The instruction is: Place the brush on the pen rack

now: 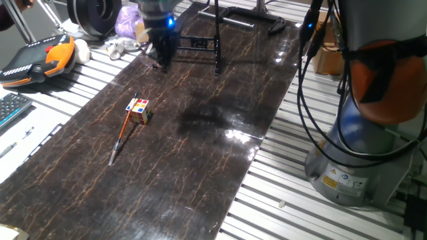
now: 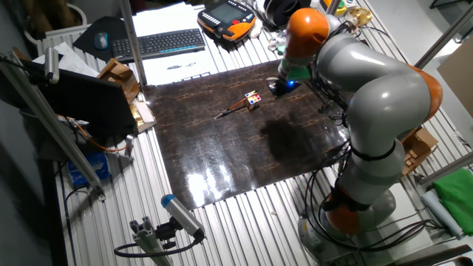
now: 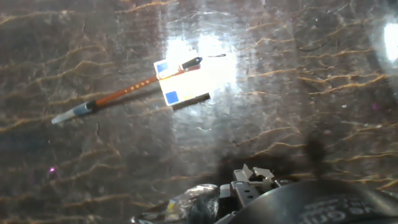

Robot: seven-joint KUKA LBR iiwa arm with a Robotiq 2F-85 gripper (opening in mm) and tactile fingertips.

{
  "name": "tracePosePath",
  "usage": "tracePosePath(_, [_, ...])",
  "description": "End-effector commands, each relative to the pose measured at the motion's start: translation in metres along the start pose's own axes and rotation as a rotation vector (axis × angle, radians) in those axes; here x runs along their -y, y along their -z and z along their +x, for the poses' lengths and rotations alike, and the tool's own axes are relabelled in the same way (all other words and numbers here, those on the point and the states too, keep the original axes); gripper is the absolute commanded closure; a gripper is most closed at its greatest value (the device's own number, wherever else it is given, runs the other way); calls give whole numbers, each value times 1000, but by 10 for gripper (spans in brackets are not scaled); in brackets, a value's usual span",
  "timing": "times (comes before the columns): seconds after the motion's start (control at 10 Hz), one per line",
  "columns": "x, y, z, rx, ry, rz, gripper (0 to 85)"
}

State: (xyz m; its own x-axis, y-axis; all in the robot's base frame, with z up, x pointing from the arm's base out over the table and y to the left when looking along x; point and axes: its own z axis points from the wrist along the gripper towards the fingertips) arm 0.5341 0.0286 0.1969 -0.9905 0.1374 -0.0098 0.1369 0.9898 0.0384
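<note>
Nothing done yet: brush (image 1: 123, 135) leans on the cube (image 1: 139, 111), rack (image 1: 200, 44) at 1 o'clock; gripper (image 1: 162, 59) jaw state unclear; you grab first.

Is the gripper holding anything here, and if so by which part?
Nothing is held. The brush leans on the cube, apart from the gripper, which is over by the pen rack.
</note>
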Motion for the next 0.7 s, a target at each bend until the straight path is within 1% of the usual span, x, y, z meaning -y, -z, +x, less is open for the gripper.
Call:
tracePosePath(0.0, [-3,-4,0,6,-17,4,843])
tracePosePath(0.1, [-6,-7,1,12,-35,13,843])
tracePosePath(0.3, [-14,-14,0,11,-87,20,843])
tracePosePath(0.6, [-24,-21,-4,5,-185,52,843])
